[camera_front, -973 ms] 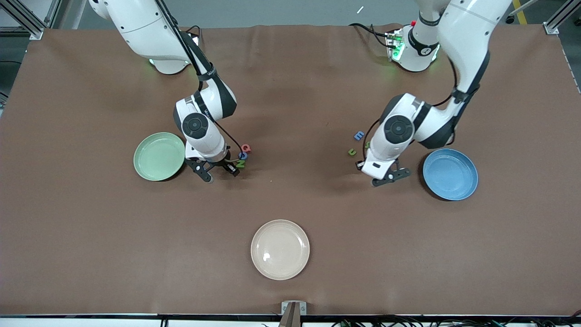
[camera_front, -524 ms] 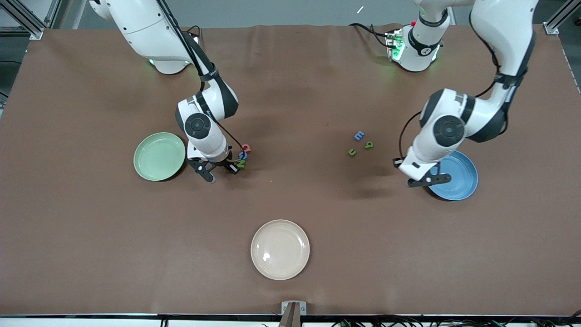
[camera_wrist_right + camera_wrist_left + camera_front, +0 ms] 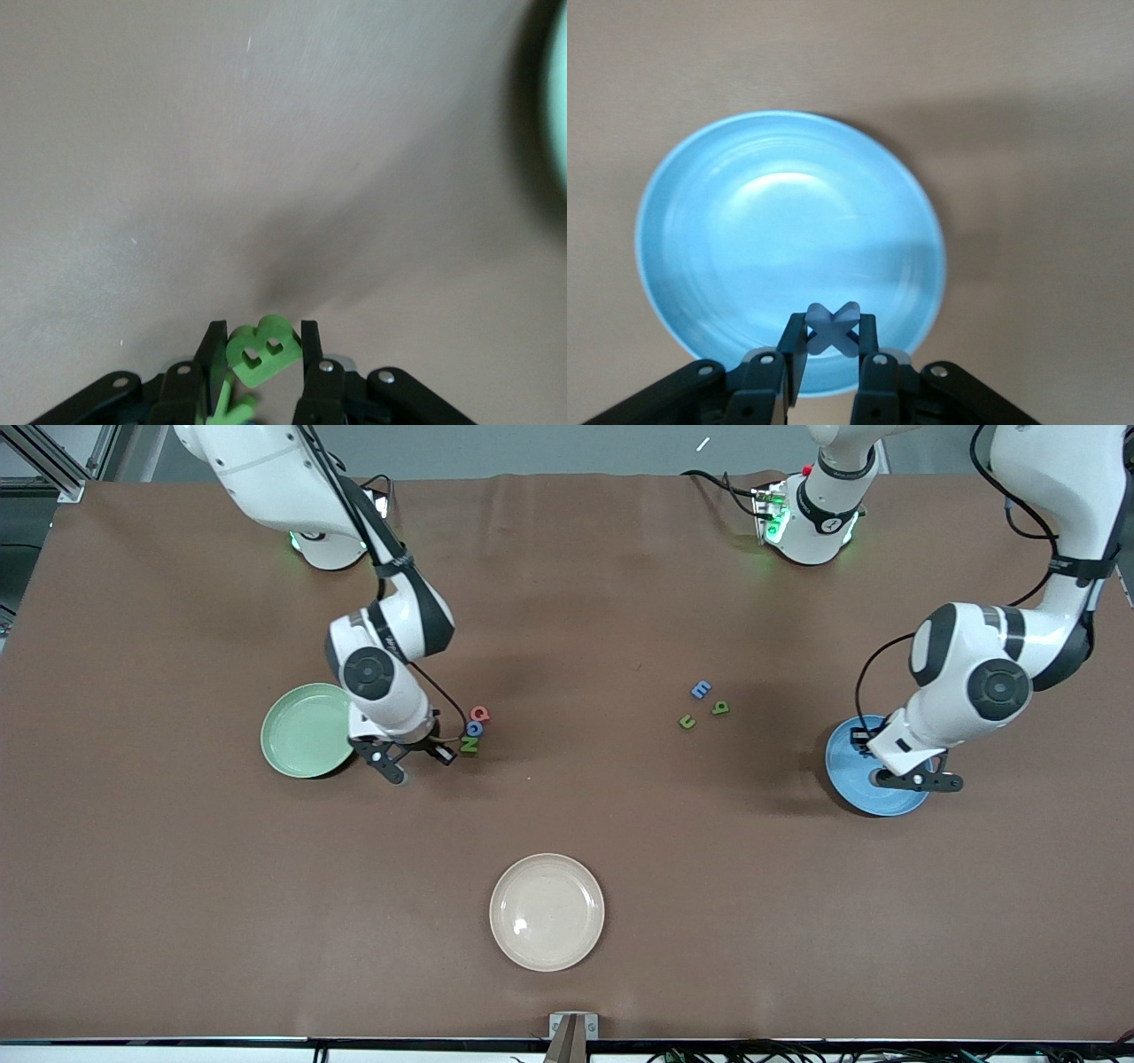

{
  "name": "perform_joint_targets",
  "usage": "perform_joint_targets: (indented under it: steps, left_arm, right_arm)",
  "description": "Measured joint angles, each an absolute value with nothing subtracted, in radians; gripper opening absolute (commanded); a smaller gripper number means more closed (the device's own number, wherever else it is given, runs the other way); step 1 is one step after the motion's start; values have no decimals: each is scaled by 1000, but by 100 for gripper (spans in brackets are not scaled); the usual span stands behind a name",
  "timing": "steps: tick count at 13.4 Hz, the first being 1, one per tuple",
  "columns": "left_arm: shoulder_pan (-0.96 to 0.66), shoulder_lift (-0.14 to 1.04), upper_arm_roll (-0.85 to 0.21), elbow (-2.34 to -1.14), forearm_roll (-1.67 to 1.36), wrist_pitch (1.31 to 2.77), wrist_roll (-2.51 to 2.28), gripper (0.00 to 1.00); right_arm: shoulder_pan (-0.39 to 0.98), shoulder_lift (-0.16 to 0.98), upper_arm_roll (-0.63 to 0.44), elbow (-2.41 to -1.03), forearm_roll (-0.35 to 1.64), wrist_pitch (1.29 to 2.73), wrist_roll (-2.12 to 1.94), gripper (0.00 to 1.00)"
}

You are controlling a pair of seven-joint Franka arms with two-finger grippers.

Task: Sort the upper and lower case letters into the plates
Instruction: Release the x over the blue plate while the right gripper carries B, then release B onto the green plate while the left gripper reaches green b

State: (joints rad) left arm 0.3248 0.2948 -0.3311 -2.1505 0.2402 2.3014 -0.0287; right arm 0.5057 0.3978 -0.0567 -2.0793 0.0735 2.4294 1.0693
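My left gripper (image 3: 897,772) (image 3: 833,332) is shut on a small blue letter x (image 3: 833,328) and holds it over the sky blue plate (image 3: 873,802) (image 3: 771,221), near the plate's rim. My right gripper (image 3: 418,760) (image 3: 262,343) is shut on a green letter B (image 3: 264,351), low over the table between the mint green plate (image 3: 306,731) (image 3: 558,106) and a row of three letters: red (image 3: 479,713), blue (image 3: 474,728) and green N (image 3: 469,745). A blue letter (image 3: 701,689) and two green ones (image 3: 720,708) (image 3: 687,722) lie mid-table.
A cream-white plate (image 3: 547,911) sits nearer to the front camera, mid-table. The brown table cover (image 3: 620,824) is bare between it and the letters. Both coloured plates hold no letters.
My left arm has swung from beside the mid-table letters to over the sky blue plate, carrying the blue x. My right gripper has lifted slightly.
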Motion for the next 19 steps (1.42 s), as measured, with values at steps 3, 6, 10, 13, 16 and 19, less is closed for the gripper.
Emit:
perform_joint_targets:
  steps: [3, 6, 10, 13, 16, 19]
  left_arm:
    - [402, 350, -331, -2162, 353, 2388, -1, 15]
    - [455, 432, -330, -2164, 430, 2469, 0, 15]
    - [480, 460, -335, -2164, 447, 2497, 2, 40]
    - [480, 458, -339, -2160, 448, 2489, 3, 95]
    - [482, 401, -404, -2144, 446, 2362, 3, 99]
    - [480, 292, -511, -2141, 328, 2226, -5, 99]
  right_arm:
    - [398, 250, -61, -2101, 73, 2280, 860, 0]
    - [304, 151, -62, -2233, 73, 2297, 679, 0]
    - [187, 105, -63, -2381, 73, 2359, 487, 0]
    - [136, 105, -63, -2471, 73, 2463, 417, 0]
    - [135, 106, -60, -2532, 73, 2526, 411, 1]
    - [134, 120, -59, -2540, 73, 2531, 411, 2]
